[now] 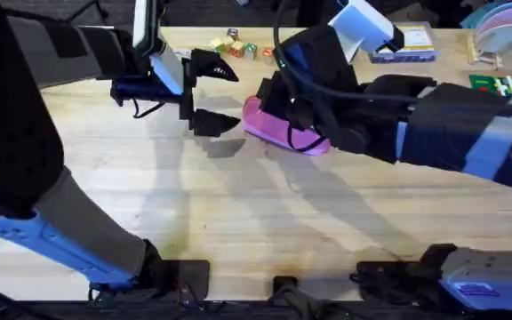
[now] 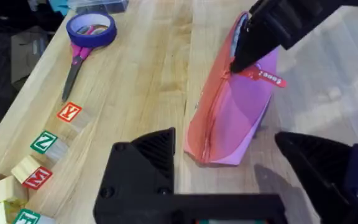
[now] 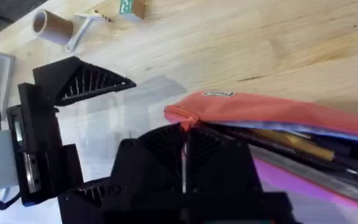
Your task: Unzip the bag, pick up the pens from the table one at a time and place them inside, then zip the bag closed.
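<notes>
Pinching the bag (image 2: 232,118), right claw (image 2: 236,62) closed.

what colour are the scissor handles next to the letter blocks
Pink. The scissors lie on the table, and the left wrist view shows the handles best.

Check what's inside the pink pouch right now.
Through the open zipper of the pouch, a yellowish pen and dark pens beside it show. How many there are is unclear; the pouch wall and the right hand cover the rest.
</notes>
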`<action>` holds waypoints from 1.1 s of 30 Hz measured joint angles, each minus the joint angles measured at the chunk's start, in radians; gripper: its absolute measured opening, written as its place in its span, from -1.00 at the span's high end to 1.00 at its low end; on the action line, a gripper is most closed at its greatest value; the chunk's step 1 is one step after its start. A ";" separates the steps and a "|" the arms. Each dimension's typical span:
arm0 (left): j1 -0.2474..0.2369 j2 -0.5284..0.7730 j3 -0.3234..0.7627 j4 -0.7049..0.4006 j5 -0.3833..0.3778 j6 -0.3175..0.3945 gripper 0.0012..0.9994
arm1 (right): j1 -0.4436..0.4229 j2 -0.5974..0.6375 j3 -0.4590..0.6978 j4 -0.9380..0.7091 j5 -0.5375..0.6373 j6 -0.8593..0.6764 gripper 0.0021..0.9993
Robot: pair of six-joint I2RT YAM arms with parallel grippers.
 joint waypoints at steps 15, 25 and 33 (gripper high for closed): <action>-0.071 0.054 0.000 0.087 0.014 -0.012 -0.99 | -0.003 0.000 0.000 0.002 -0.046 0.000 0.94; -0.078 0.131 0.000 0.143 0.065 -0.030 -0.99 | -0.005 0.000 0.000 0.002 -0.053 0.000 0.94; -0.088 0.133 0.000 0.166 0.101 -0.033 -0.94 | -0.005 0.000 0.000 0.002 -0.053 0.000 0.94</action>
